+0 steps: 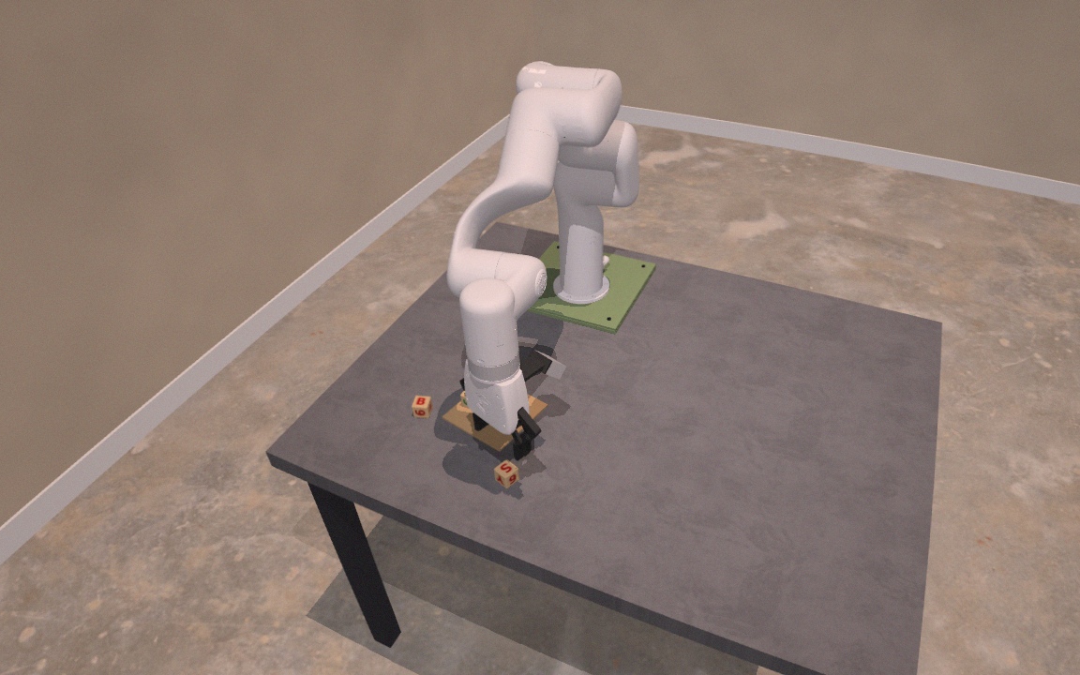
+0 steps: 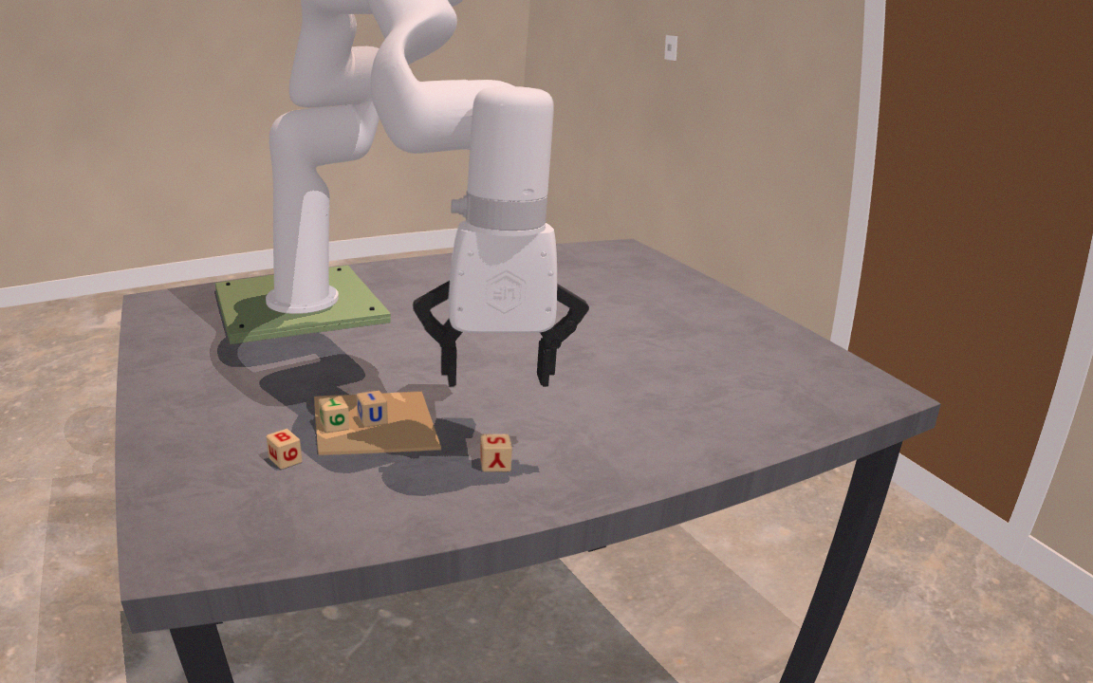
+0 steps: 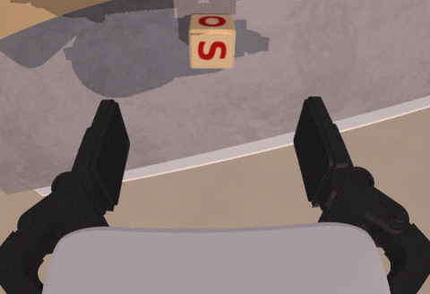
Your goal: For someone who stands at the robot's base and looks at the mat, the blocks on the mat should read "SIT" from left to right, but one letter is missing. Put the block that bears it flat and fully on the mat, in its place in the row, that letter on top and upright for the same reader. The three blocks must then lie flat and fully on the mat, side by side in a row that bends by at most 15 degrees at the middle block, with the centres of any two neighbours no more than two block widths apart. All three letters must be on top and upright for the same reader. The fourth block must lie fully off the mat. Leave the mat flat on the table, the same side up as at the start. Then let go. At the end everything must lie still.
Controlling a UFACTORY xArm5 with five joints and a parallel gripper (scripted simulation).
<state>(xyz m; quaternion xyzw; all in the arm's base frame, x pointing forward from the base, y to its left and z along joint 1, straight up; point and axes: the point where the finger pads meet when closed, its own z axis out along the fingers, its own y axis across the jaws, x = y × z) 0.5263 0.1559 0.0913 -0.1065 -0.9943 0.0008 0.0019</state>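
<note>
The S block (image 1: 506,473) (image 2: 496,452) (image 3: 211,47) lies on the table off the mat, red S on top. The mat (image 1: 458,419) (image 2: 410,407) (image 3: 22,21) lies flat and bears two blocks. The T block (image 2: 333,415) has a green T on top, and the I block (image 2: 372,409) beside it has a blue I on top; bare mat shows on the I block's right in the exterior view. The B block (image 1: 420,407) (image 2: 284,448) lies off the mat. My gripper (image 1: 500,440) (image 2: 497,380) (image 3: 211,119) is open and empty, above the table, with the S block ahead between its finger lines in the wrist view.
The arm's green base plate (image 1: 629,289) (image 2: 346,297) stands at the back of the table (image 1: 737,419) (image 2: 619,340). In the top view the gripper body hides much of the mat. The table's front edge lies beyond the S block.
</note>
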